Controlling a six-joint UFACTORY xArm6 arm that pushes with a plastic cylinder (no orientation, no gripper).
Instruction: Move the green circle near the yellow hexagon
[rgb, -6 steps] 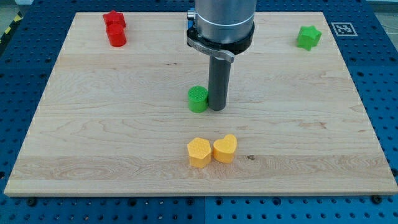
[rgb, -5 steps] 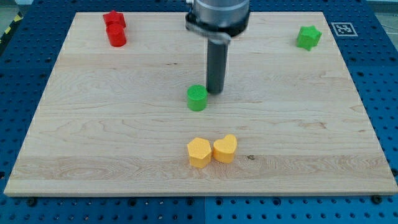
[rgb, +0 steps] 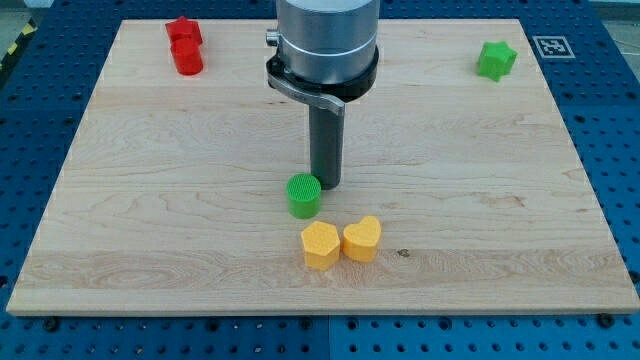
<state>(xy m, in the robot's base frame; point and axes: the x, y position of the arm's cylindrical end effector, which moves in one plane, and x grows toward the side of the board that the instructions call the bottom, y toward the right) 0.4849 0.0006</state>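
My tip (rgb: 325, 186) carries no jaws; it rests on the pale wooden board (rgb: 150, 220), touching the upper right edge of the ribbed green circle block (rgb: 304, 195). That block sits just above the yellow hexagon block (rgb: 320, 245). Blue perforated table (rgb: 620, 150) surrounds the board.

Grey metal cylinder, black collar, dark rod, my tip (rgb: 325, 186)
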